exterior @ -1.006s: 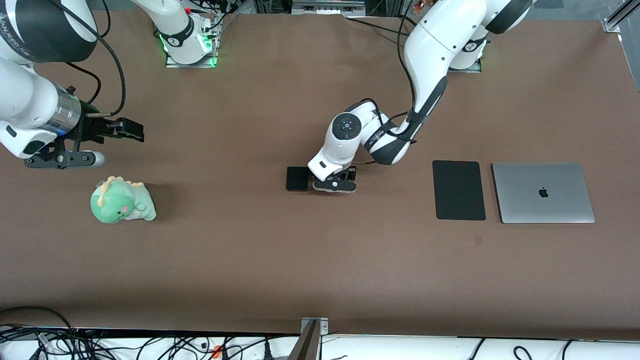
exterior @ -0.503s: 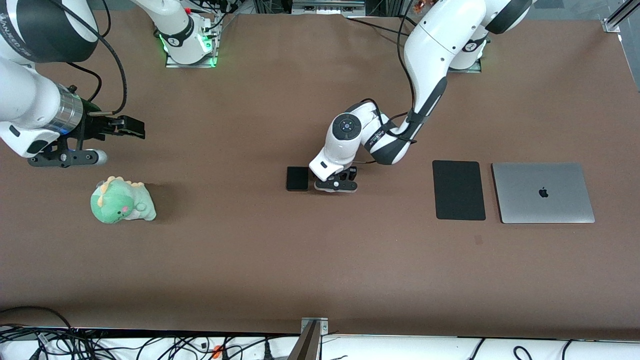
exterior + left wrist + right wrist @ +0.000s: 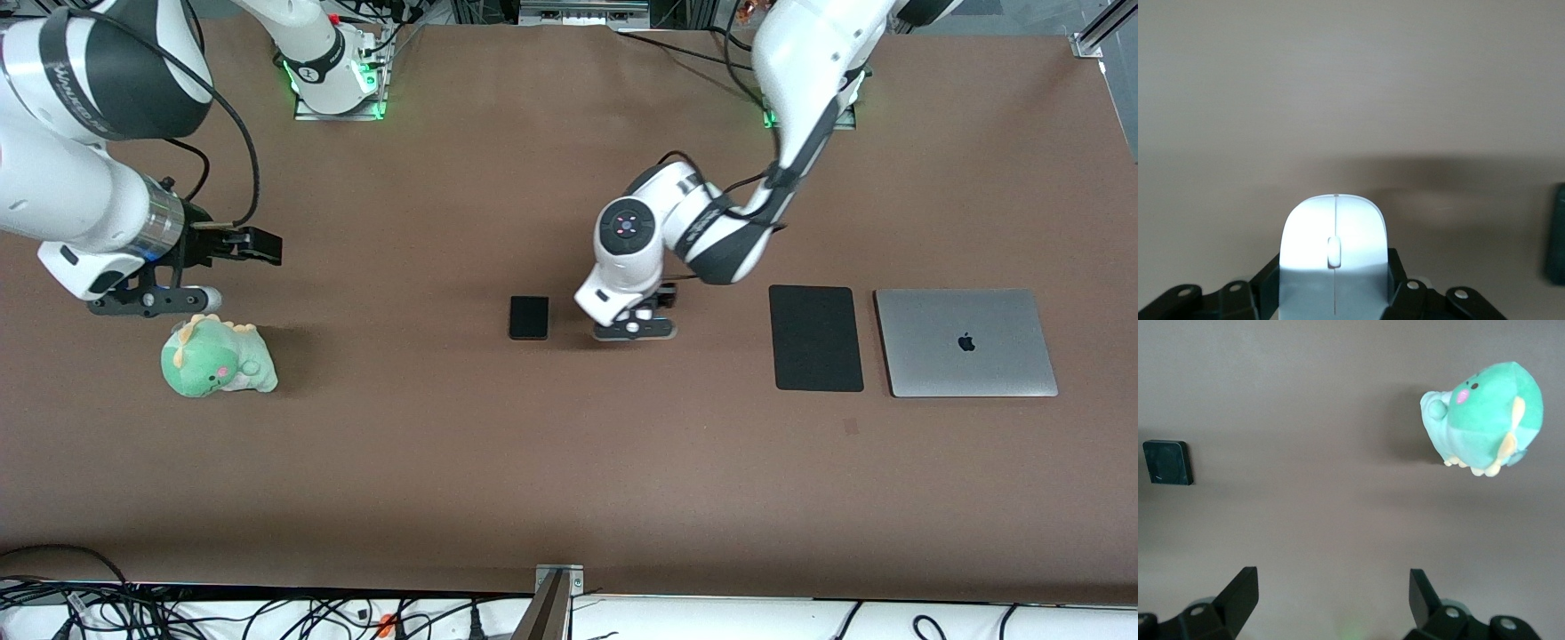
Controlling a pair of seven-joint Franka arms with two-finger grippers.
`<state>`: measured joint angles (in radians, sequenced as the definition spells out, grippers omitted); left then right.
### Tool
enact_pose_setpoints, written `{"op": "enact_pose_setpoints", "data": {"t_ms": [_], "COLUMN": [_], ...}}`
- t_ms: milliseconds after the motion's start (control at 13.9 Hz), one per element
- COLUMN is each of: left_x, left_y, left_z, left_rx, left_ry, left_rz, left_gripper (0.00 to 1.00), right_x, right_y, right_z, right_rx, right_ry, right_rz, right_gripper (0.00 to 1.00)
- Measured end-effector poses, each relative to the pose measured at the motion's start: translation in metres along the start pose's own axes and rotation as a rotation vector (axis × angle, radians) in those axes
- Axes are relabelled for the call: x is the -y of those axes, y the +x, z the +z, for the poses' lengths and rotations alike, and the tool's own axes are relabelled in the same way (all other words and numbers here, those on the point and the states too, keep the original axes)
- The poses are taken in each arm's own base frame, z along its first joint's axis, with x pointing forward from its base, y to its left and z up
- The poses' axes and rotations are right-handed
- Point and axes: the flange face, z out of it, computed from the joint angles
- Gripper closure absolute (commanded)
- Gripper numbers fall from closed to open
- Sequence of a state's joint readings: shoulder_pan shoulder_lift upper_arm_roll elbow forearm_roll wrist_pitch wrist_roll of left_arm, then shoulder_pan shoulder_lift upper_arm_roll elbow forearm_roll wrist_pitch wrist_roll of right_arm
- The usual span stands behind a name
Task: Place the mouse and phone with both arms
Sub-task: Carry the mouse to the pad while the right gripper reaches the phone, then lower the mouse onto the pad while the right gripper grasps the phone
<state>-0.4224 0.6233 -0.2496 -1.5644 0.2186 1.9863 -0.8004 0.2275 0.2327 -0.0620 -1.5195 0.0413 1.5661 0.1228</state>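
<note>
Mouse (image 3: 1335,250) gripped in left claw (image 3: 633,324).

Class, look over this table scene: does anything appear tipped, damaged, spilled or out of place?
Only the green plush dinosaur, lying on its side toward the right arm's end of the table. The phone, black mat and closed laptop lie flat and square.

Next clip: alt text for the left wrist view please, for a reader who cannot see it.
The left gripper is shut on a white mouse, seen from above with its centre line and scroll wheel facing the camera, over the bare brown table. A dark edge at the frame's border is probably the phone, lying apart from the mouse.
</note>
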Motion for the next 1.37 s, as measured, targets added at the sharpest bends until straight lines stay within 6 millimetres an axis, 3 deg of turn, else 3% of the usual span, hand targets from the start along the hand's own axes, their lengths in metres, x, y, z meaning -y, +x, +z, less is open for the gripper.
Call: {"op": "enact_pose_setpoints", "data": {"t_ms": [144,216,359,503,575,862,1006,1150,1365], "left_x": [0.07,0.11,0.192,0.255,0.272,0.275,0.3,0.323,0.321], "left_y": [0.03,0.05,0.085,0.105,0.109,0.106,0.108,0.11,0.105], "left_z": [-0.027,-0.028,-0.009,0.017,0.029,0.09,0.115,0.125,0.132], "left_rx": [0.039,0.058,0.105,0.15,0.172,0.202,0.174,0.153,0.157], "left_ry": [0.038,0.039,0.025,0.004,-0.012,-0.117,-0.153,-0.171,-0.177], "left_rz": [-0.043,-0.047,-0.01,0.033,0.04,0.086,0.146,0.16,0.169], "left_gripper": [0.82,0.84,0.83,0.84,0.85,0.84,0.82,0.79,0.78], "right_x": [0.015,0.026,0.06,0.103,0.126,0.202,0.235,0.261,0.295], "right_y": [0.006,0.009,0.016,0.023,0.027,0.04,0.045,0.048,0.039], "right_z": [0.008,0.014,0.031,0.054,0.068,0.128,0.16,0.19,0.227], "right_rx": [-0.015,-0.022,-0.039,-0.061,-0.076,-0.15,-0.177,-0.202,-0.23], "right_ry": [-0.003,-0.004,-0.006,0.0,0.003,0.032,0.084,0.115,0.127], "right_rz": [0.013,0.035,0.103,0.168,0.195,0.218,0.21,0.227,0.204], "right_gripper": [0.0,0.0,0.0,0.0,0.0,0.0,0.0,0.0,0.0]}}
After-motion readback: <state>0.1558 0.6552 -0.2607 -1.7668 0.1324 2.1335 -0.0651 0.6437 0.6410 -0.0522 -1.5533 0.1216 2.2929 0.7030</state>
